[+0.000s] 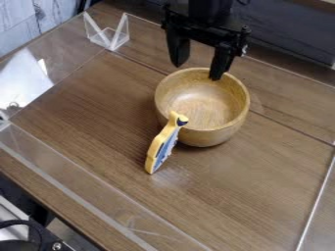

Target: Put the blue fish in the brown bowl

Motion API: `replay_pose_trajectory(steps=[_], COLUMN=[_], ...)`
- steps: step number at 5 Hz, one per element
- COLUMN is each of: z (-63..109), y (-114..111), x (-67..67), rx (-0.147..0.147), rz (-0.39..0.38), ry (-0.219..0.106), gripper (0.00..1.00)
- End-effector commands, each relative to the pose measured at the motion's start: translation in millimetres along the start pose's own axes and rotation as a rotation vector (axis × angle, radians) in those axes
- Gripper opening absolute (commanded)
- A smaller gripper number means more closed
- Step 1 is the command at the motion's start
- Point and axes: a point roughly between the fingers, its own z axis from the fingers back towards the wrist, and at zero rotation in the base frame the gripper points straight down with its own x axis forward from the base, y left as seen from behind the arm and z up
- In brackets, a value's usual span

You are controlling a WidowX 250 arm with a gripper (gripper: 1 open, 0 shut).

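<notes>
The end effector [201, 56] hangs over the far rim of the bowl [203, 107], pointing straight down, its two dark fingers [221, 61] spread wide with nothing between them. It holds nothing.

The bowl stands on the bench [92, 118] and is empty inside; only bare wood grain shows in its hollow.

The fish [163, 144] is outside the bowl, at its near-left side. It is propped on edge, its upper end leaning on the bowl's rim, its lower end resting on the bench toward the camera. The blue face shows along most of its length, edged in yellow.

A clear plastic stand [108, 30] sits well apart from the bowl, at the far left corner.

As for progress, nothing of the task looks done: the fish is not in the bowl and is not gripped. What is left, by my reading, is the whole job: bring the end effector over to the bowl's near-left side, take the fish, lift it over the rim and let it go inside.
</notes>
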Motion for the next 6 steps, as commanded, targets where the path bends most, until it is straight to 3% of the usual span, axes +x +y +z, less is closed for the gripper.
replay_pose_trajectory(steps=[1,6], z=[19.0,-8.2], y=[-1,-3], x=[-0.2,-17.9], rx=[0.002,0.0], rz=[0.004,0.038], ry=[-0.076,-0.012], gripper=[1.0,1.0])
